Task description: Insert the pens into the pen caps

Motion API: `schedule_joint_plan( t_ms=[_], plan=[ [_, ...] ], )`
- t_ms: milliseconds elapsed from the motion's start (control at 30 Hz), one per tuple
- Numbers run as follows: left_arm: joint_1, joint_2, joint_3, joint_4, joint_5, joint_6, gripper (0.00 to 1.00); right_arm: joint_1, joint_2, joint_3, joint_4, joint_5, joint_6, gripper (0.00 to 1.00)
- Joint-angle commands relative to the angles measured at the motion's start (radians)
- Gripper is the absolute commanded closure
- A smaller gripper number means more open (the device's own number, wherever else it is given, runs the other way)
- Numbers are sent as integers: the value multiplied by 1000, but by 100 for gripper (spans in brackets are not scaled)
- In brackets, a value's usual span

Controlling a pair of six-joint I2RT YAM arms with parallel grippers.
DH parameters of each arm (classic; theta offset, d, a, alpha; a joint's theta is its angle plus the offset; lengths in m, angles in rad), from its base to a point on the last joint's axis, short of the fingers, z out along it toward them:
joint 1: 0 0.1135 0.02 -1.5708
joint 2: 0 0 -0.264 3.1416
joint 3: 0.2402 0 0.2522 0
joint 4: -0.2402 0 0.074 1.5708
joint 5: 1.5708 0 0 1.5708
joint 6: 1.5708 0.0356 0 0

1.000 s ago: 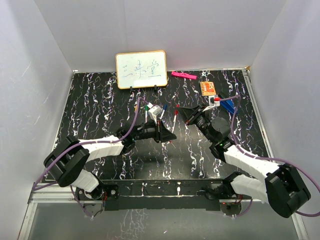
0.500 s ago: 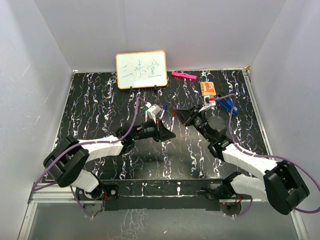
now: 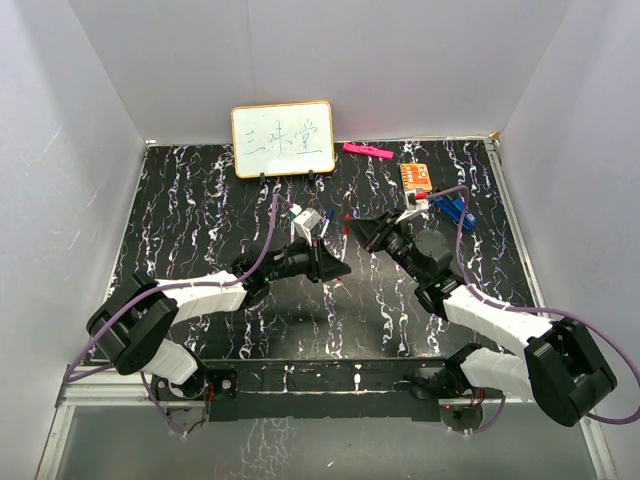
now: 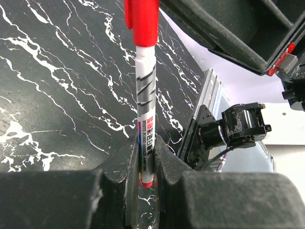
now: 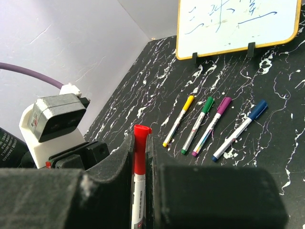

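Observation:
My left gripper (image 4: pixel 145 143) is shut on the lower end of a white pen (image 4: pixel 144 105) with a red tail. The pen stands up out of the jaws, and a red cap (image 4: pixel 142 19) sits on its top. My right gripper (image 5: pixel 141 143) is shut on that red cap (image 5: pixel 139 152), with the white barrel showing just below it. In the top view the two grippers (image 3: pixel 335 268) (image 3: pixel 355 226) meet tip to tip above the table's middle. Yellow (image 5: pixel 177 120), green (image 5: pixel 196 125), purple (image 5: pixel 211 126) and blue (image 5: pixel 239 130) capped pens lie side by side on the table.
A small whiteboard (image 3: pixel 283 139) stands at the back. A pink marker (image 3: pixel 366 151) and an orange card (image 3: pixel 416 177) lie at the back right, with a blue object (image 3: pixel 455 209) by the right arm. The black marbled table (image 3: pixel 200 200) has white walls around it.
My right gripper has moved a little left toward the left gripper, closing the gap between them. The left gripper has barely moved.

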Motion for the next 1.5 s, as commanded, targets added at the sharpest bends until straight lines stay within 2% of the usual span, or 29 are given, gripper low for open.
schedule_joint_plan(
  t_ms=[0,200,467,800,1133,1467],
  plan=[
    [6,-41,54,55,-62,47,100,7,4,-7,-14,-76,4,100],
    [8,-10,109,28,-104,70,100,22,-6,-20,-43,-129,-7,100],
    [27,10,160,16,-141,108,100,44,-2,-23,-158,-118,-37,100],
    [59,-45,192,-18,-241,169,100,144,20,-32,-299,-5,-74,100],
    [105,-45,219,27,-258,162,100,275,83,-36,-359,96,-70,100],
    [139,-67,221,4,-256,177,100,303,108,-25,-391,150,-41,100]
  ],
)
